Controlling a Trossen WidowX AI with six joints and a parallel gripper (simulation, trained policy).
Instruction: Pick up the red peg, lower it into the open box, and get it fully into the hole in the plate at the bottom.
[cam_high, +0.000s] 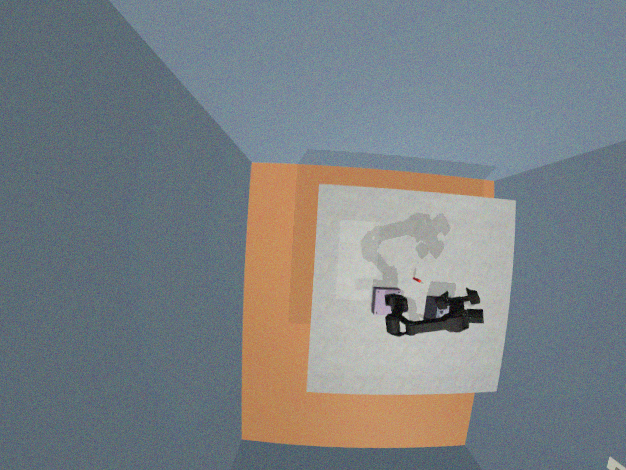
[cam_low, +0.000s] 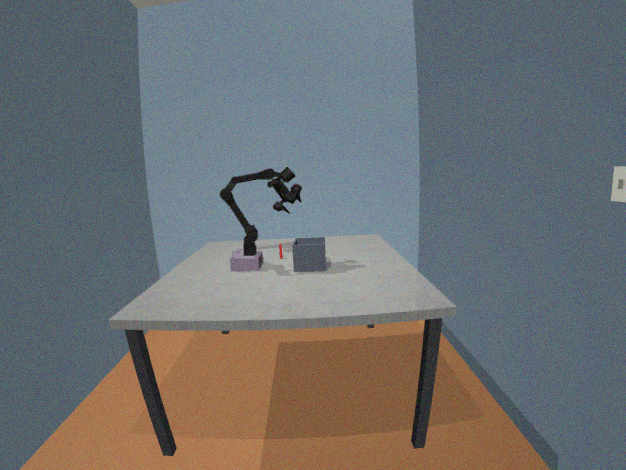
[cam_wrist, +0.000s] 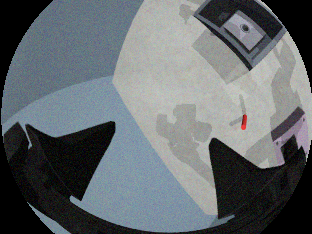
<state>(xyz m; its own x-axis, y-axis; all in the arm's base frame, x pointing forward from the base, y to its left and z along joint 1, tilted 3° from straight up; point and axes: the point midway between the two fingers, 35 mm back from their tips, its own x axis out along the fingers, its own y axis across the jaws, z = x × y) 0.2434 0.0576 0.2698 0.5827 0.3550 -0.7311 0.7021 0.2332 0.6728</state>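
Standing outside box (cam_high: 430, 307) (cam_low: 309, 255) (cam_wrist: 230, 44) — red peg (cam_high: 416, 279) (cam_low: 280, 251) (cam_wrist: 244, 122) — jaws open

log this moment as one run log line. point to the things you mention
gripper (cam_high: 457, 298) (cam_low: 294, 204) (cam_wrist: 164, 135): open, raised above table | red peg (cam_high: 416, 279) (cam_low: 281, 251) (cam_wrist: 244, 122): upright on table, outside box | open box (cam_high: 430, 307) (cam_low: 309, 257) (cam_wrist: 225, 41): plate inside | peg insertion: not done

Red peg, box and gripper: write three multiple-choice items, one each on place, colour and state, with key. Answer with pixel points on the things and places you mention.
1. Where is the red peg (cam_high: 416, 279) (cam_low: 281, 251) (cam_wrist: 244, 122)?
A) inside the box
B) on the table, outside the box
C) on the floor

2. What colour is the block under the arm?
A) pale purple
B) green
C) yellow

3. How is the gripper (cam_low: 294, 206) (cam_wrist: 164, 135)?
A) shut on the peg
B) shut on nothing
C) open

Key:
1 B: the exterior view shows the peg standing beside the box (cam_low: 309, 257).
2 A: the block (cam_low: 245, 262) looks pale purple beneath the black arm (cam_low: 237, 211).
3 C: the wrist view shows the fingers wide apart.
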